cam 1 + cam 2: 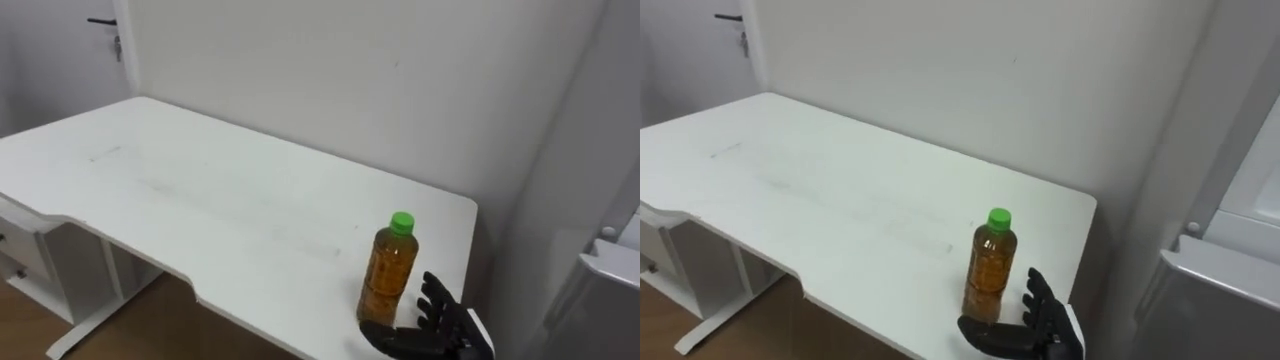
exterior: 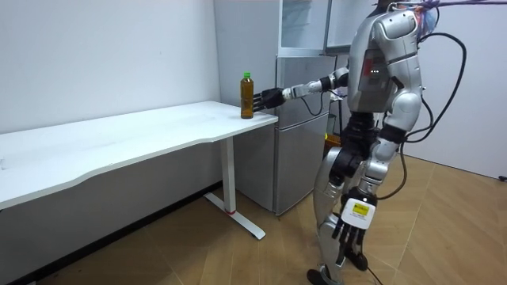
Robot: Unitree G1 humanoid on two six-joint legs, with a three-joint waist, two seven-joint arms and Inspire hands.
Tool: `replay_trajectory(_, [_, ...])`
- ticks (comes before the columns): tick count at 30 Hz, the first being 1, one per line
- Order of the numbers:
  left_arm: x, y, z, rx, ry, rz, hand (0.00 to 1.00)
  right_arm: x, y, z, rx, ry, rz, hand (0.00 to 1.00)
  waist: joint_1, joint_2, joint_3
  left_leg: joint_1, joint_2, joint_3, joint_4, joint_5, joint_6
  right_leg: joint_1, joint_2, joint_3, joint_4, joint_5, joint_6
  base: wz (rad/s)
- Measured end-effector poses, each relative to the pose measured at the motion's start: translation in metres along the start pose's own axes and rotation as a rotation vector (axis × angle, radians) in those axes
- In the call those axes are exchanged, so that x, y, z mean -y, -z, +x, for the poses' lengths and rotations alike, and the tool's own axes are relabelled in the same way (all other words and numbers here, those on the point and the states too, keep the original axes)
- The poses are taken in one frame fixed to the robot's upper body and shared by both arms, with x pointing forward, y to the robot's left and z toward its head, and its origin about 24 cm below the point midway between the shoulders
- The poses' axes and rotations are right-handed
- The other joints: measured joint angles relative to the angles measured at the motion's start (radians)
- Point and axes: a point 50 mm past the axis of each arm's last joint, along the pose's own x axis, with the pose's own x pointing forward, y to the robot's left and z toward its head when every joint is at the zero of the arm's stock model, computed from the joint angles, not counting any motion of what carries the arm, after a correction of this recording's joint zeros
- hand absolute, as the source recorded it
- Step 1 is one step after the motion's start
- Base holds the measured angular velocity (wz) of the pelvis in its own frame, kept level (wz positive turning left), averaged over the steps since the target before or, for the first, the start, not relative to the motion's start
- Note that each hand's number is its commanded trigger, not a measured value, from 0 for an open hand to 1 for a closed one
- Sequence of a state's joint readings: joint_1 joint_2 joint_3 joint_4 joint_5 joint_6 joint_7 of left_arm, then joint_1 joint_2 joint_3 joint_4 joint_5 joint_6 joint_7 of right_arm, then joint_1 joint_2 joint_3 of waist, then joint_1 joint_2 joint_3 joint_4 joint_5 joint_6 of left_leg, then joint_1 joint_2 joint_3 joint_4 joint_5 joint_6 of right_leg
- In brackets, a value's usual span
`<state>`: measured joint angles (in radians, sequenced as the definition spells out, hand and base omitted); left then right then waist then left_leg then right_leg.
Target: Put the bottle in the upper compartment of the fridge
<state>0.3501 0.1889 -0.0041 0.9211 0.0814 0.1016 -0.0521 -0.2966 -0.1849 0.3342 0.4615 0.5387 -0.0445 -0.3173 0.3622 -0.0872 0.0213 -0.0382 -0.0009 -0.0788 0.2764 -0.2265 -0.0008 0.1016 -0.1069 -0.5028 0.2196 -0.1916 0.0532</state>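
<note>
the bottle (image 1: 388, 275) stands upright on the near right corner of the white table (image 1: 200, 200), green cap up, so its long axis is vertical. the right hand (image 1: 440, 325) is just to its right and a little nearer, fingers spread wide and straight, thumb reaching across in front of the bottle's base. nothing is closed round the bottle yet. i judge the coming grasp turns on the hand moving left so the bottle sits between thumb and fingers. the left hand (image 2: 348, 229) hangs by the leg with loose fingers, well apart from the table, so the right hand is far the nearer. the fridge (image 2: 297, 158) stands right of the table. the right hand's wrist is cut off by the eye views' lower edge. i cannot tell whether the thumb touches the bottle, or whether the upper fridge door is open.
</note>
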Motion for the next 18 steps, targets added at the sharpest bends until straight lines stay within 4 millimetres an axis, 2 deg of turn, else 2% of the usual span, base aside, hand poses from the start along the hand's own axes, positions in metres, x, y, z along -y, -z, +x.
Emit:
replay_trajectory(4, [0.0028, 0.0028, -0.0004, -0.009, 0.007, -0.004, 0.0, -0.0045, 0.0023, -0.0015, -0.002, -0.014, -0.03, 0.0, 0.004, -0.001, -0.0008, -0.004, -0.013, -0.015, -0.001, 0.002, 0.004, 0.003, -0.013, -0.02, 0.001, -0.011, 0.012, 0.09])
replay_trajectory(9, [0.0049, 0.004, -0.0005, -0.013, 0.013, -0.007, 0.0, -0.0072, 0.0036, -0.0025, 0.004, -0.016, -0.066, 0.0, 0.016, 0.0, 0.0002, -0.006, -0.016, -0.023, -0.001, 0.003, 0.004, 0.003, -0.014, -0.024, 0.001, -0.011, 0.012, 0.06])
replay_trajectory(13, [0.005, 0.0037, -0.0005, -0.011, 0.015, -0.007, 0.0, -0.0061, 0.0032, -0.0025, 0.008, 0.009, -0.066, 0.0, 0.025, -0.005, -0.0031, -0.008, -0.018, -0.035, 0.0, 0.004, 0.004, 0.005, -0.014, -0.037, 0.001, -0.011, 0.012, 0.07])
replay_trajectory(18, [0.005, 0.0073, -0.0013, -0.019, 0.014, -0.009, 0.0, -0.0067, 0.0032, -0.003, 0.013, 0.033, -0.068, 0.0, 0.033, -0.009, -0.0034, -0.007, -0.021, -0.038, 0.011, 0.004, 0.004, 0.005, -0.015, -0.037, 0.001, -0.011, 0.012, 0.01])
